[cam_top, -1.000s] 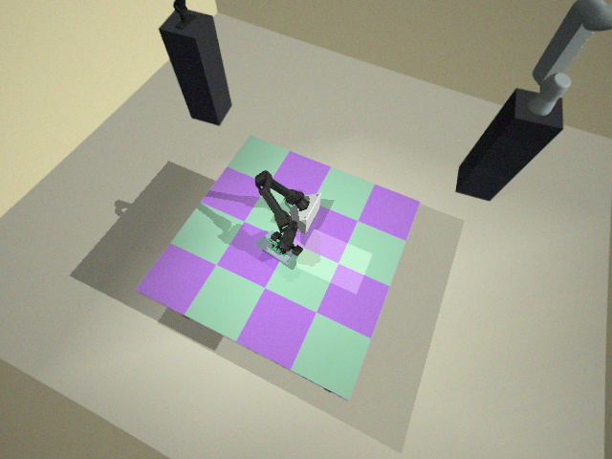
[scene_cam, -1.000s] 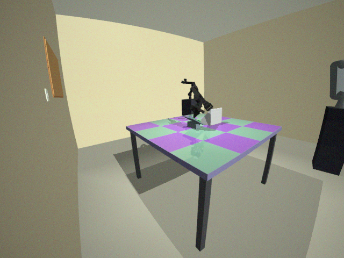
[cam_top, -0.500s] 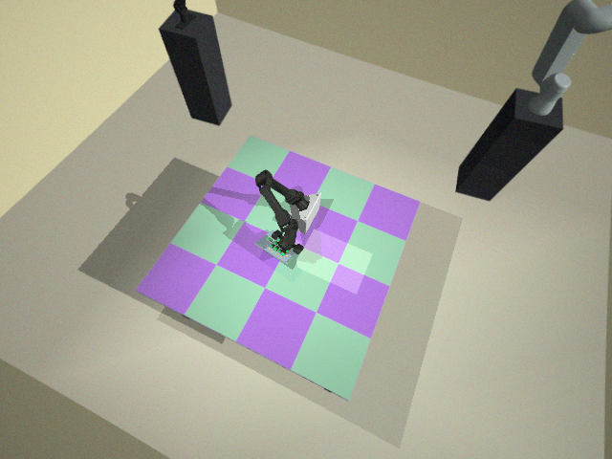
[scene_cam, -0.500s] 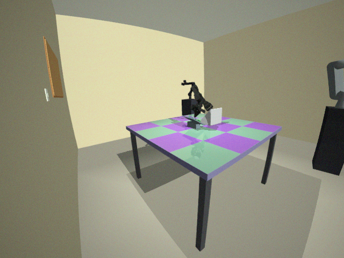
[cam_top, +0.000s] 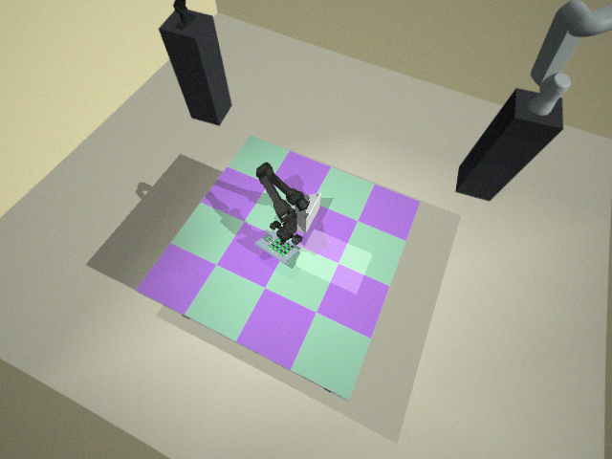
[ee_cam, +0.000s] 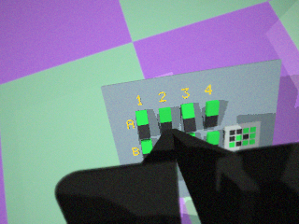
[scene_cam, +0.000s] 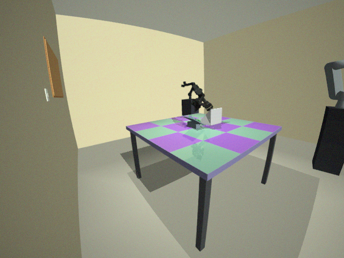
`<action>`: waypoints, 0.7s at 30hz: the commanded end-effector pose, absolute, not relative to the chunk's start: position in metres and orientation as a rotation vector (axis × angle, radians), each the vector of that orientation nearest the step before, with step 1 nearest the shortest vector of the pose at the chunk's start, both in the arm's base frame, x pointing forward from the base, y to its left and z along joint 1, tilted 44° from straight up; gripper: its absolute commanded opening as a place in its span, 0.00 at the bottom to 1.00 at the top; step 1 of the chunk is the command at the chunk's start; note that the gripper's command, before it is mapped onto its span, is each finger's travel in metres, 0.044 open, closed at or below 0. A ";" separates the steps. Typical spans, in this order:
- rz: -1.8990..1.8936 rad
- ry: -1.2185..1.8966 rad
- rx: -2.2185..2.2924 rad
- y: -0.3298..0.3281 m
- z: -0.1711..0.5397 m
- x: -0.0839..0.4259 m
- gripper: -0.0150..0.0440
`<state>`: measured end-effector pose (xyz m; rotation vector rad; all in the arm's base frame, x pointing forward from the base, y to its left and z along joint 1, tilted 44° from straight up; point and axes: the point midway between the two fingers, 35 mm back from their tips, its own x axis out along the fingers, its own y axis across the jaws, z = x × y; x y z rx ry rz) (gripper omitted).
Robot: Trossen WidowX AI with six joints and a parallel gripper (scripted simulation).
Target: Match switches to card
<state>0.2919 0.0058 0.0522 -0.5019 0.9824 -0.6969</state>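
Observation:
The blue-grey switch panel (cam_top: pixel 261 242) (scene_cam: pixel 191 124) (ee_cam: pixel 252 84) stands on the checkered table. In the wrist view, switches A1 (ee_cam: pixel 142 123), A2 (ee_cam: pixel 164 117), A3 (ee_cam: pixel 188 117) and A4 (ee_cam: pixel 211 113) show green far halves and dark near halves; which halves are raised is hard to tell. B1 (ee_cam: pixel 147 147) and B4 (ee_cam: pixel 212 138) show partly. The fingers hide most of row B and everything nearer. The card (ee_cam: pixel 241 136) reads dark, dark, green, green; dark, green, dark, green; green, dark, green, green. My gripper (ee_cam: pixel 170 134) is shut and empty, its tips over the panel near column 2, just nearer than A2.
A white wedge-shaped block (cam_top: pixel 311 212) (scene_cam: pixel 216 116) stands beside the arm, close to the panel. Two dark pedestals (cam_top: pixel 200 74) (cam_top: pixel 509 148) carrying other arms stand on the floor beyond the table (cam_top: pixel 326 365) (scene_cam: pixel 205 155).

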 end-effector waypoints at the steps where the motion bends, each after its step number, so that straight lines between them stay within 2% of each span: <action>1: -0.700 1.000 -0.518 -0.003 0.047 0.290 0.25; 4: -0.707 1.015 -0.513 -0.022 0.033 0.300 0.25; 21: -0.708 1.016 -0.513 -0.035 0.024 0.306 0.25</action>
